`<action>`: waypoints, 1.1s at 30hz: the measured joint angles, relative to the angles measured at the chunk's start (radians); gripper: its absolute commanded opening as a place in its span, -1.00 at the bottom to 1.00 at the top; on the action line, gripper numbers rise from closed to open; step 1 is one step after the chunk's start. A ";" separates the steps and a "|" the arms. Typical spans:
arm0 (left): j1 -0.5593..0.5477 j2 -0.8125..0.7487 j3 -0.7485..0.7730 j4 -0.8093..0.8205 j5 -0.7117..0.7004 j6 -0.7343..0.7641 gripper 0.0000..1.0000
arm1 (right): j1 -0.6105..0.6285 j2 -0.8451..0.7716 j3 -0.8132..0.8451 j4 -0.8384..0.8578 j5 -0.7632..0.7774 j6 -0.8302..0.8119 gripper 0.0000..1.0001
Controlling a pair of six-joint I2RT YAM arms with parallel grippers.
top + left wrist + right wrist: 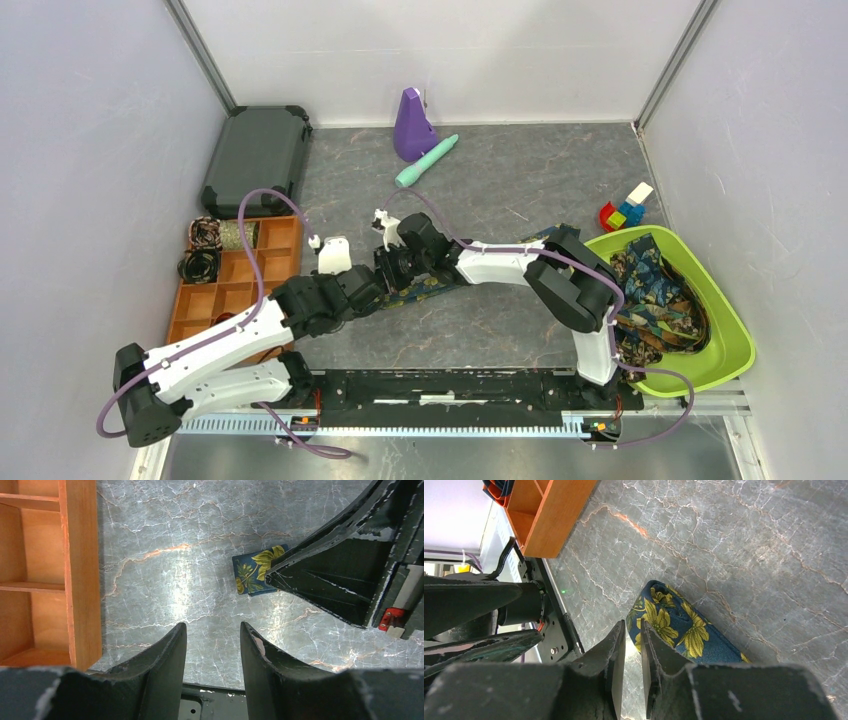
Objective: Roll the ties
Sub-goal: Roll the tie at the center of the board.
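Arms angled inward, right fingers at tie end

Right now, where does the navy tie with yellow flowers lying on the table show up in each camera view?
Top external: the navy floral tie lies mid-table, partly under the arms.
Left wrist: its end sits right of centre, upper half.
Right wrist: the tie is at lower centre.
Shared landmark: the wooden compartment tray, left of the tie in every view.

Non-task stuff on the marble table: dark grey case back-left, orange wooden compartment tray in front of it, purple cone beside teal cylinder at the back, coloured toy blocks behind lime-green bin on the right.
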State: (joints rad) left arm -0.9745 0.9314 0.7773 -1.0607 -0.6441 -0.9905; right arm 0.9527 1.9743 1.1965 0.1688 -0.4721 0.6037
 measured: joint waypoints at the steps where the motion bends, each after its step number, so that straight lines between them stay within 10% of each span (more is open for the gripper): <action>1: 0.001 0.000 -0.003 0.003 0.000 0.000 0.00 | 0.000 0.000 -0.001 -0.001 0.003 -0.001 -0.55; 33: 0.205 -0.014 -0.231 0.448 0.261 0.093 0.02 | -0.032 -0.012 -0.109 0.064 0.028 -0.010 -0.57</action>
State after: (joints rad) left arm -0.7692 0.9176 0.5465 -0.6128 -0.3836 -0.8974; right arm 0.9207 1.9625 1.0874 0.2329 -0.4442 0.5938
